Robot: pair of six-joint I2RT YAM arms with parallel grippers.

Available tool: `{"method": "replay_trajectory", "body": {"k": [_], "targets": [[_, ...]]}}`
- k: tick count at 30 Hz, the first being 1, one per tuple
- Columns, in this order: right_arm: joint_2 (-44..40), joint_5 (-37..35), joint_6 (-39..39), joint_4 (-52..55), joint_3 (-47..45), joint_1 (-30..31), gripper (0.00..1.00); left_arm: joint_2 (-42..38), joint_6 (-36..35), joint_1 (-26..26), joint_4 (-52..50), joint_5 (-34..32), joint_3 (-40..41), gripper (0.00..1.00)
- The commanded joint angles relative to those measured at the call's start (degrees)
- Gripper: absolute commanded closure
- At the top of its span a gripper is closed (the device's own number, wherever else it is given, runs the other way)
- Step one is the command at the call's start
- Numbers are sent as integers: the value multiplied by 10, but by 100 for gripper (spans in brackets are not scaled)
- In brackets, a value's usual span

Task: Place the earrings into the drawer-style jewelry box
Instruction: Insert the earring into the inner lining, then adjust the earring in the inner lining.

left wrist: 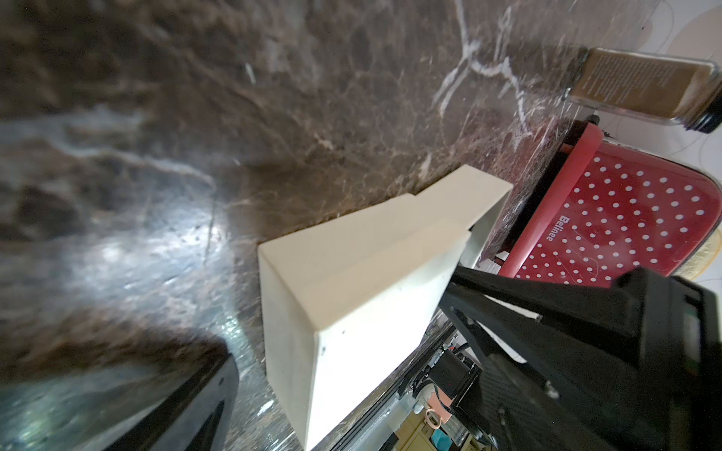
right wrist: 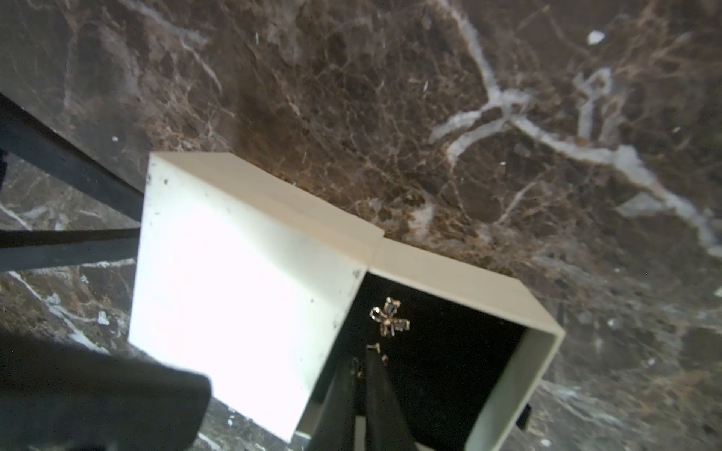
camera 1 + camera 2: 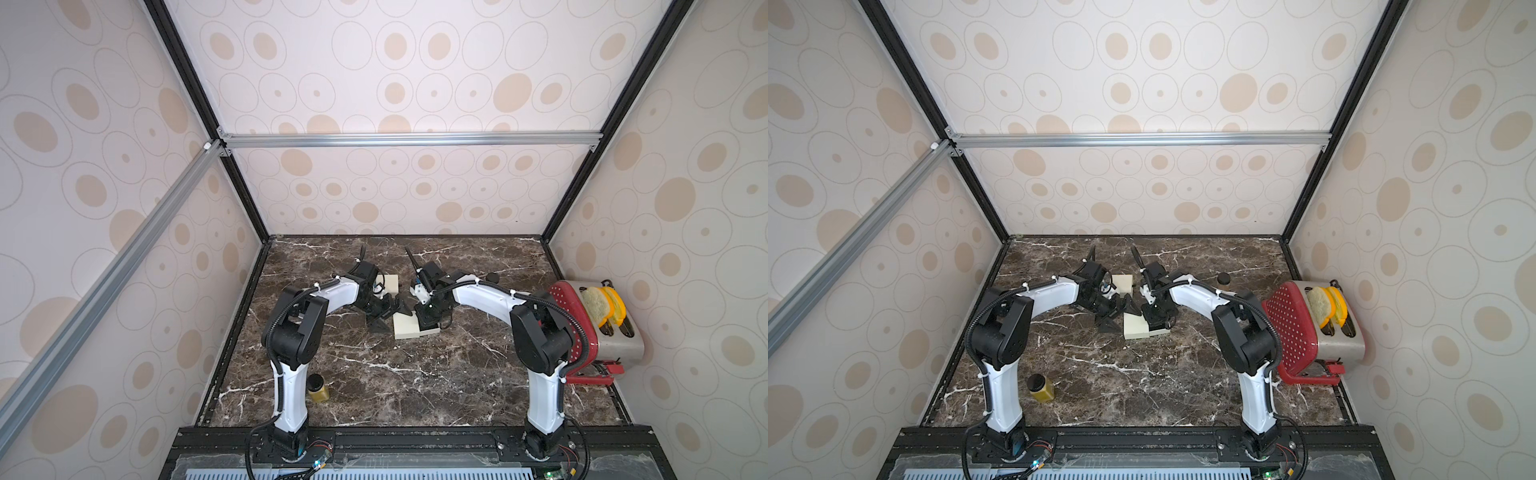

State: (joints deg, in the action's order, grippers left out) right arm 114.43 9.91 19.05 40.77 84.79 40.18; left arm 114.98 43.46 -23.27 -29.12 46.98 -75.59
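The cream jewelry box [image 3: 405, 325] [image 3: 1136, 327] lies mid-table with its black-lined drawer [image 2: 461, 351] pulled out. One gold bow-shaped earring [image 2: 389, 322] lies on the drawer's lining. My right gripper [image 2: 365, 357] reaches down into the drawer, its jaws a thin slit apart. Gold bits of a second earring [image 2: 374, 346] show at its tips; whether they are still pinched I cannot tell. My left gripper [image 1: 342, 314] [image 3: 392, 316] stands wide open, its fingers on either side of the box's closed sleeve [image 1: 351, 281].
A second cream box [image 3: 390, 284] sits just behind the grippers. A red dotted toaster [image 3: 582, 328] [image 1: 625, 222] stands at the right edge, with a dark-capped jar [image 3: 493, 276] [image 1: 644, 86] near it. A yellow jar [image 3: 318, 388] stands by the left arm's base.
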Motion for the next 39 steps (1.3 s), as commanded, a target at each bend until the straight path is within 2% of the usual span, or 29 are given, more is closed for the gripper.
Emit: {"method": "replay_trajectory", "body": {"k": [1,10,13,17,22,31,39], "targets": [[-23,-7,-6,20,-2,-1,82,0,2,-5,1,-7,-12,1],[-65,-19,0,19,-4,-1,68,3,5,-9,4,-8,-14,1],[-83,-36,-2,16,-22,-5,57,6,7,-11,8,-8,-15,1],[-90,-6,4,4,-51,-30,46,13,11,-14,12,-5,-19,1],[-82,18,-3,-8,-69,-41,41,16,10,-15,11,-4,-23,1],[-49,11,-16,-6,-66,-51,30,21,9,-16,11,-2,-23,1],[-30,7,-18,-9,-58,-51,30,21,9,-15,10,-2,-23,1]]}}
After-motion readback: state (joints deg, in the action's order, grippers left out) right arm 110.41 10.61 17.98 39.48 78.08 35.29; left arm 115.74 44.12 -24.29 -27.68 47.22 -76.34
